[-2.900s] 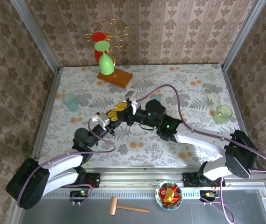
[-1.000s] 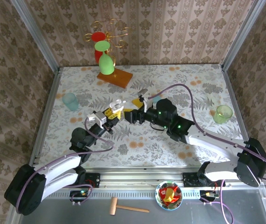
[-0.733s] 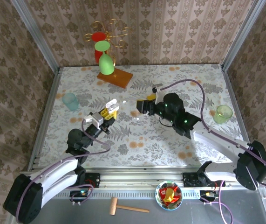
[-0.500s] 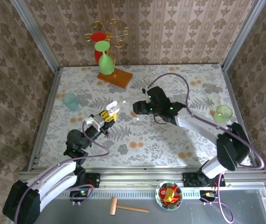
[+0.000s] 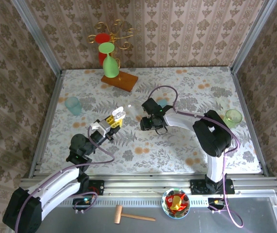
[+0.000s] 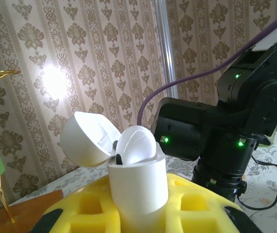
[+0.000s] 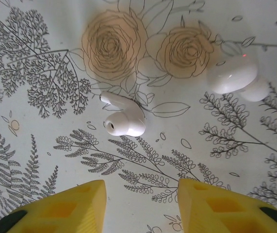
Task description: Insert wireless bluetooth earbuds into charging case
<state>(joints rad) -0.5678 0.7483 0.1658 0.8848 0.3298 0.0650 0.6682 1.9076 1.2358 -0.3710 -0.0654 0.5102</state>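
My left jaws are clamped tight on the white charging case point(image 6: 139, 187), holding it off the desk point(image 5: 187, 145) with its lid point(image 6: 86, 138) flipped back. A white rounded piece point(image 6: 136, 144) stands up in the case's open mouth, and I can't tell for sure what it is. Close by, to the right of the case, my right jaws point down at the desk. They are parted, with nothing between the yellow fingers point(image 7: 65, 206). Just past those fingertips one white earbud point(image 7: 123, 119) lies on the desk, and a second white earbud point(image 7: 233, 74) lies well apart from it.
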